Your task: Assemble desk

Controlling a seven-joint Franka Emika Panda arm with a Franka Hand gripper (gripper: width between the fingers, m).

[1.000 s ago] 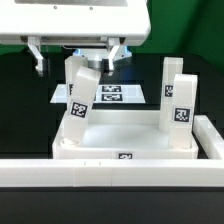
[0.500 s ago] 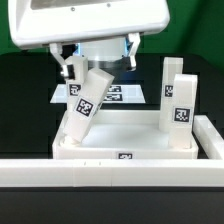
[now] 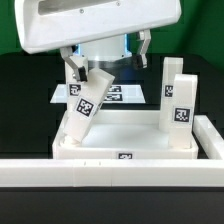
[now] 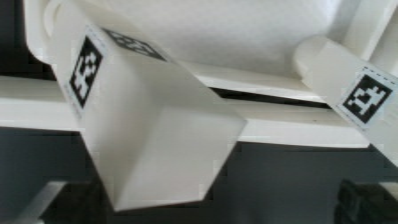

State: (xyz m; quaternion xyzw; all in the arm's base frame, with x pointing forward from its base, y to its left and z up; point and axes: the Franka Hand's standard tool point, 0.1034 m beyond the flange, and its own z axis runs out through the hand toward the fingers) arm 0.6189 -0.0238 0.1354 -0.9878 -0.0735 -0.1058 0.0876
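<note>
Fingers (image 3: 104,62): spread wide, released; straddle the top of the leaning leg, contact not discernible.
Leaning leg (image 3: 84,104): white, square-section, tilted toward the exterior view's right; foot at the tabletop's corner on the exterior view's left; tag on its face.
Tabletop (image 3: 125,142): white tray, on the black counter (image 3: 25,110), just behind the low white wall (image 3: 110,176).
Upright legs (image 3: 178,100): three, two standing at the tabletop's side on the exterior view's right, one at its back left corner.
Marker board (image 3: 125,94): flat behind the tabletop.
Wrist view: leaning leg (image 4: 157,135) fills the frame's left and middle, tag near one end.

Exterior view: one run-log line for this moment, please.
pincer: open, above leg | tilted white square-section plastic leg: leaning in tabletop corner | white rectangular plastic tabletop: three legs upright
</note>
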